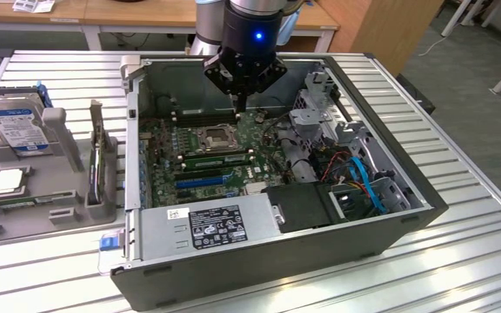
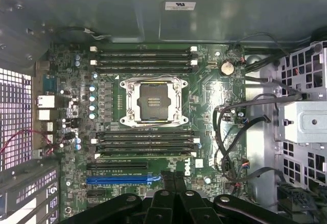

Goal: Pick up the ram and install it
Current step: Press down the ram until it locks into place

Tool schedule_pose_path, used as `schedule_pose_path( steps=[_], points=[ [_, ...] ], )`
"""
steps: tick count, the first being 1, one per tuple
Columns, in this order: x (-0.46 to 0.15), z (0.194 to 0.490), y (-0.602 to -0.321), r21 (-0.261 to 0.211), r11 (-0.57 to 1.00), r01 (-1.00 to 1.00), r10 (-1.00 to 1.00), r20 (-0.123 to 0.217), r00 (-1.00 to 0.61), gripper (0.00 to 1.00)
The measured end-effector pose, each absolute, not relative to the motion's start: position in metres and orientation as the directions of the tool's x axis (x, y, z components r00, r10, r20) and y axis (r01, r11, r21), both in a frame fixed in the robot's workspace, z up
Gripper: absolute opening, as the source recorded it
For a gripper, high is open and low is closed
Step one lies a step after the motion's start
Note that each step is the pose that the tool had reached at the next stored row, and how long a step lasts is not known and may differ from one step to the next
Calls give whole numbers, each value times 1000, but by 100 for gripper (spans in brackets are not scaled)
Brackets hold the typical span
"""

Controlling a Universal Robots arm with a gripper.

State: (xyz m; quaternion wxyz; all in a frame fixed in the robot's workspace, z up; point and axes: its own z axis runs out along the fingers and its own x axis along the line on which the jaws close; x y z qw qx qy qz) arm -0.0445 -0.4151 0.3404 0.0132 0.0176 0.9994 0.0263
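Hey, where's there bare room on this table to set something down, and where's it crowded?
Free: the ribbed metal table on the exterior view's right of the open black computer case, plus the strip in front of it. Crowded: the grey parts tray with the blue-labelled hard drive, and inside the case, where the shut black gripper hangs over the green motherboard.

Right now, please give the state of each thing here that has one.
end effector: shut, holding nothing, above the motherboard
computer case: side open
CPU socket: empty, frame closed
ram: on edge in the grey holder
hard drive: propped in the holder
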Motion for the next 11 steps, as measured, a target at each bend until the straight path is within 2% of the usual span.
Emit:
schedule_pose_path(
  steps=[11],
  points=[
    [-60, 340, -415, 53, 998, 35, 36, -26, -999, 10]
  ],
)
